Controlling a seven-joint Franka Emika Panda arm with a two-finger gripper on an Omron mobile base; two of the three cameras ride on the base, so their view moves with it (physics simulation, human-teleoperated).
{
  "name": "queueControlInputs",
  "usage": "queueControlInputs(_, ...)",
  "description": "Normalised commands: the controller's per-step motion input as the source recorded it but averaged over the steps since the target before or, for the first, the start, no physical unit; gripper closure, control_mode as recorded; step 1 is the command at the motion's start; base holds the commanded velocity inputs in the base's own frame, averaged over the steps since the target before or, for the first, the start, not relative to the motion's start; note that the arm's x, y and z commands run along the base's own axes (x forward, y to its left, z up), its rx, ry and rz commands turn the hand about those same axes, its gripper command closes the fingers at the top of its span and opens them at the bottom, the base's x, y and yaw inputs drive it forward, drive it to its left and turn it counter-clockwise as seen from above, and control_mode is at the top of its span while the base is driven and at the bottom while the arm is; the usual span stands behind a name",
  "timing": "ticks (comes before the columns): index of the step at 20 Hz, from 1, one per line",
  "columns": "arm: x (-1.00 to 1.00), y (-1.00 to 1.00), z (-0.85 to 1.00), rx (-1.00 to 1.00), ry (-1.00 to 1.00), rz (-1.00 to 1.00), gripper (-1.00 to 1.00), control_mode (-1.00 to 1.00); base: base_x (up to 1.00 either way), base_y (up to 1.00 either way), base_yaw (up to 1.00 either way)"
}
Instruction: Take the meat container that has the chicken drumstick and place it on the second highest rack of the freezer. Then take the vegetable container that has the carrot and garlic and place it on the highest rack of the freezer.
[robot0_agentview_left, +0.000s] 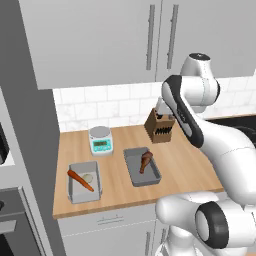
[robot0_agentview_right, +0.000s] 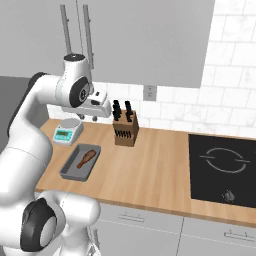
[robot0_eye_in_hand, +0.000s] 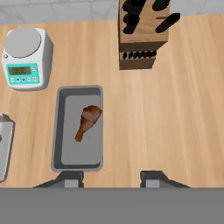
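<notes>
2 containers (robot0_agentview_left: 142, 166) on wood counter (robot0_agentview_left: 180, 160), white tile behind; tool (robot0_eye_in_hand: 111, 177) open.

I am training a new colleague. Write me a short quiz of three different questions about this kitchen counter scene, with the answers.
1. True or false: the chicken drumstick lies in the meat container, which rests on the counter.
2. Multiple choice: what stands nearest the wall, behind the two containers? A) a kettle B) a scale and a knife block C) a toaster
3. Fill in: in the left base view, the vegetable container with the carrot sits to the ____ of the meat container.

Key:
1. True; the claw is above the counter, its fingers apart and holding nothing.
2. B
3. left
</notes>
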Motion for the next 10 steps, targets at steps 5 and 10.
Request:
queueControlInputs(5, -0.4, -0.13, -0.13, 0.07, -0.01, 0.0, -1.0, -1.0, 0.0, 0.0, 0.0)
queueControlInputs(10, -0.6, 0.0, -0.25, 0.12, 0.0, 0.0, -1.0, -1.0, 0.0, 0.0, 0.0)
